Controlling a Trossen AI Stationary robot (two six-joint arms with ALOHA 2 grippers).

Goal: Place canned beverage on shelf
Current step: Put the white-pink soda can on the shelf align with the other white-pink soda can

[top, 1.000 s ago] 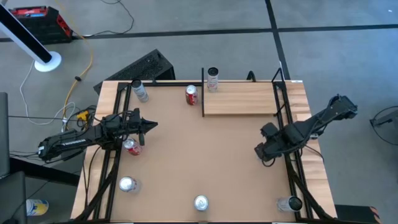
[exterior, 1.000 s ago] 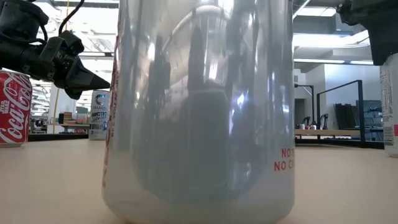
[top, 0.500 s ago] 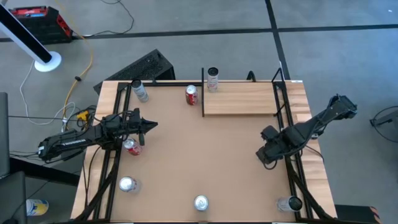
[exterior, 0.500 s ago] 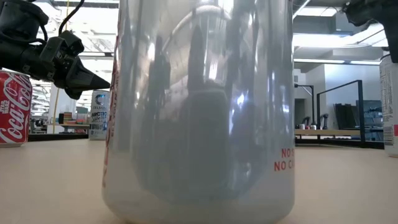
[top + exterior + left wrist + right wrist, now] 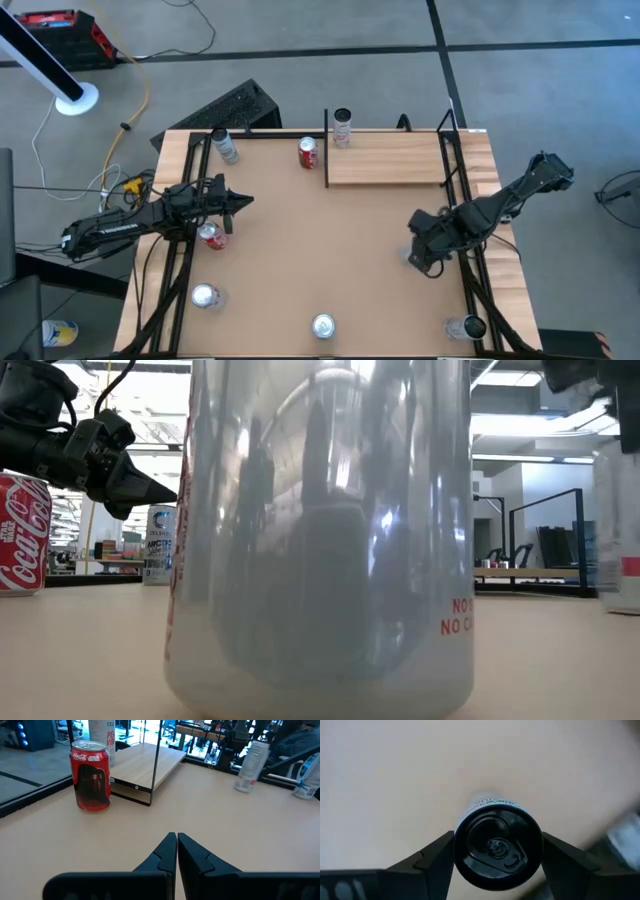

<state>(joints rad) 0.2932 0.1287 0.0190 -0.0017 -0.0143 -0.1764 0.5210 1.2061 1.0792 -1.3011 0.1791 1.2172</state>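
The shelf (image 5: 385, 160) is a pale wood plank at the table's far side, with a thin black rail (image 5: 326, 150) at its left end. A can (image 5: 342, 128) stands on its far left corner. My right gripper (image 5: 418, 255) is at the table's right side and is shut on a pale can with a black top (image 5: 497, 845). That can also shows at the right edge of the low view (image 5: 620, 530). My left gripper (image 5: 240, 203) waits shut and empty at the table's left side, next to a red can (image 5: 211, 236). My right gripper pinches the can's upper wall, just under the black top's rim (image 5: 457, 845), between its two fingers (image 5: 435, 862). The fingers come from above and point down, one on each side. The can stands upright below them. Whether its base is off the table, I cannot tell.
A red can (image 5: 308, 152) stands on the table beside the shelf's rail. More cans stand at the far left (image 5: 225, 146), near left (image 5: 205, 296), near middle (image 5: 323, 325) and near right (image 5: 470, 327). The near middle can fills the low view (image 5: 320, 540).
My right gripper has shifted a little toward the table's left edge with the black-topped can between its fingers. The can has gone from sharp to blurred in the low view and now stands a little further into the picture.
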